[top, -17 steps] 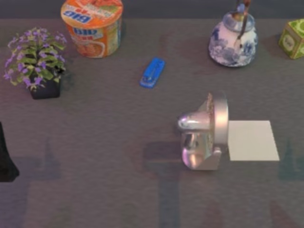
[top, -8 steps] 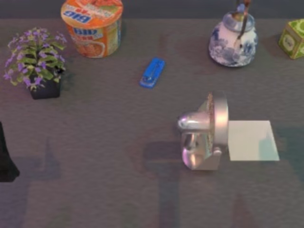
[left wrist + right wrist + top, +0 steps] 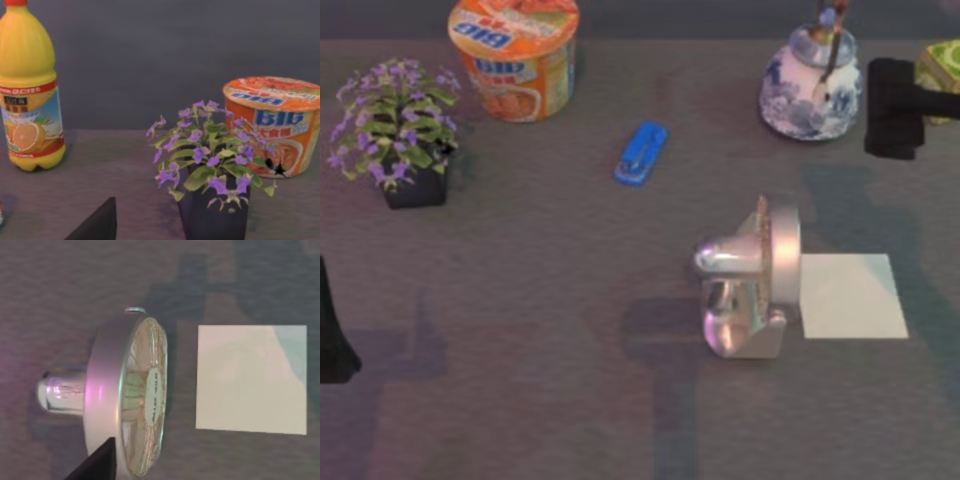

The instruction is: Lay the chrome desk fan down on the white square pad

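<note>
The chrome desk fan (image 3: 750,285) stands upright near the table's middle, and its round grille head faces right toward the white square pad (image 3: 852,296). The pad lies flat just right of the fan with nothing on it. In the right wrist view the fan (image 3: 125,395) shows its golden inside, and the pad (image 3: 250,380) lies beside it. My right gripper (image 3: 892,108) hangs at the back right, above and well behind the fan, close to the teapot. My left arm (image 3: 330,335) sits parked at the left edge.
At the back right stand a blue-and-white teapot (image 3: 810,82) and a green-yellow cube (image 3: 942,75). A noodle cup (image 3: 515,55), a purple flower pot (image 3: 398,130) and a blue stapler (image 3: 641,153) are further left. An orange juice bottle (image 3: 30,90) shows in the left wrist view.
My right arm has come into the top view at the back right, and its shadow falls on a corner of the pad. The fan and the left arm have not moved.
</note>
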You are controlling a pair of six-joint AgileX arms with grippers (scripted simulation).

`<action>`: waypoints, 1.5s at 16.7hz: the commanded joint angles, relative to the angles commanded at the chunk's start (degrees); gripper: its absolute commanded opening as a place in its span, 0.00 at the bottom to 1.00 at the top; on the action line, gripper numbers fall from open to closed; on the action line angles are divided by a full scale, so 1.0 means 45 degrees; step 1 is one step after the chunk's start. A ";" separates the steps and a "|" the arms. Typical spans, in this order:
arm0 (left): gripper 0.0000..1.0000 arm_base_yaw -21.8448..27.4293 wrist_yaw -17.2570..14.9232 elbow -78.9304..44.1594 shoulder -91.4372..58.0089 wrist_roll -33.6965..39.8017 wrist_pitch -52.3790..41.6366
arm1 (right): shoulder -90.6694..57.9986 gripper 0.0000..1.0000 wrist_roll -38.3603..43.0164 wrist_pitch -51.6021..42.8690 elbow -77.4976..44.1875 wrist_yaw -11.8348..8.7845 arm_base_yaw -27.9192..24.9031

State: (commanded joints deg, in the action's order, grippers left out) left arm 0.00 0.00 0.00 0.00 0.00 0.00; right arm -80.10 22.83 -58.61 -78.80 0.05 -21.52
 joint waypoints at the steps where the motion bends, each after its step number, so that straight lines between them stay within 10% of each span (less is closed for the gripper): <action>1: 1.00 0.0000 0.0000 0.0000 0.0000 0.0000 0.0000 | -0.1225 1.00 0.0350 -0.0823 -0.1253 -0.0009 -0.0317; 11: 1.00 0.0000 0.0000 0.0000 0.0000 0.0000 0.0000 | -0.8709 1.00 0.2440 -0.6321 -0.8467 0.0013 -0.2302; 25: 1.00 0.0000 0.0000 0.0000 0.0000 0.0000 0.0000 | -0.8557 1.00 0.2487 -0.3812 -0.5693 0.0013 -0.2353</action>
State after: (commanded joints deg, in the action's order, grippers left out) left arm 0.00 0.00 0.00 0.00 0.00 0.00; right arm -118.61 34.02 -75.76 -104.42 0.11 -32.11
